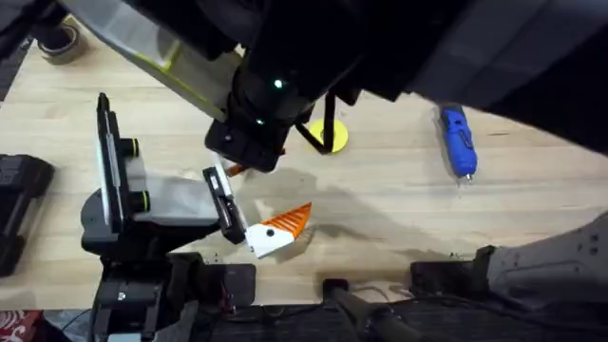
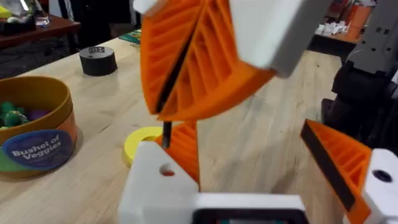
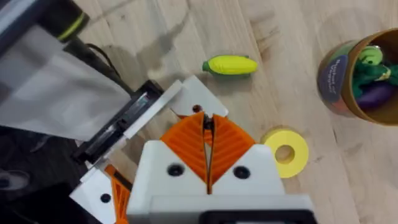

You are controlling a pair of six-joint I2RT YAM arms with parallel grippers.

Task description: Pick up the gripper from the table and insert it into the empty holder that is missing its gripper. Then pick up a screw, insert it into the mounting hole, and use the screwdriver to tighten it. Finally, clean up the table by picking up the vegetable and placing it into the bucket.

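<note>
Light wood-grain table (image 1: 399, 199), and it is busy: the right arm reaches across the middle and hangs over the left arm's jaw. We look to be on the screw step. The right gripper (image 2: 165, 115) has its orange ribbed pads (image 3: 227, 143) pressed together on a thin dark pin, which I take for the screw (image 2: 166, 132). The pin points down at the white holder (image 2: 158, 183), just above its small mounting hole. An orange piece shows right behind that mount, so the gripper (image 2: 186, 149) seems already seated, though I can't see how deep.

The left gripper (image 2: 242, 149) is spread wide and grasps nothing, offering the holder up.

Next call, as I judge it: line the pin over the hole, lower it straight in and let go. Then comes the blue screwdriver (image 1: 457, 141), lying well apart on the right side of the table.

The vegetable (image 3: 230, 65) lies loose on the wood, not yet tidied away. The bucket (image 2: 37, 127) reads "Bushel of Veggies" on its blue band. A black tape roll (image 2: 98, 60) carries a label too small to read.
</note>
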